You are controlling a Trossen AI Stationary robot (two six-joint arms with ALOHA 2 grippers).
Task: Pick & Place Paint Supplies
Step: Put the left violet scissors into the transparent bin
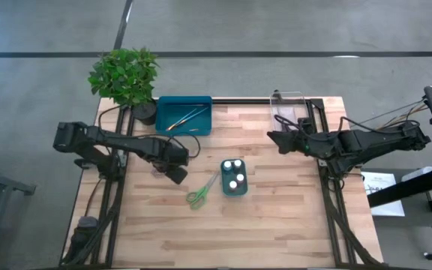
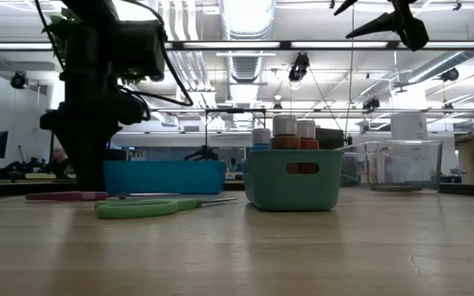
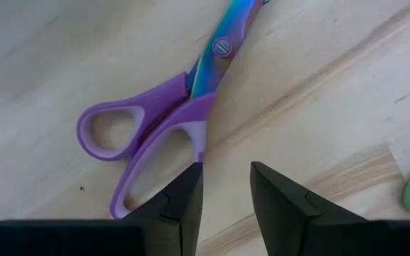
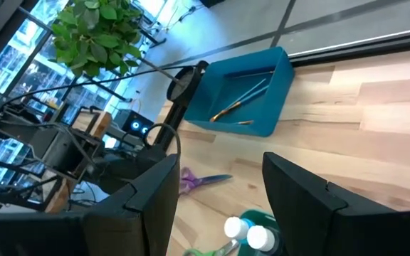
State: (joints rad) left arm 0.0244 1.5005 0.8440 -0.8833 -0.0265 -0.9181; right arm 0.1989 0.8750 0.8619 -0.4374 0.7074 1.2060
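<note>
Left gripper (image 3: 223, 190), fingers spread and empty, hangs over the purple scissors (image 3: 164, 117) left of the small teal bin (image 1: 234, 178), apparently lined up for a pick.

A pale, light-wood tabletop (image 1: 276, 210) with visible plank seams is seen across the middle of the high view. Purple handles and an iridescent blade — blue, green and pink — are shown on the scissors (image 3: 164, 121) at centre-left of the left wrist view. Light green is worn by a second pair of scissors (image 1: 199, 196) at lower centre. The small tub (image 1: 233, 177) is teal; its pots (image 1: 232, 180) are white-capped, with reddish-brown and blue bodies in the low view. A deeper teal-blue tray (image 1: 184, 115) at upper centre holds brushes (image 1: 183, 118) in wood tones. Green leaves are carried by the plant (image 1: 126, 74) — upper left — in a black pot.
</note>
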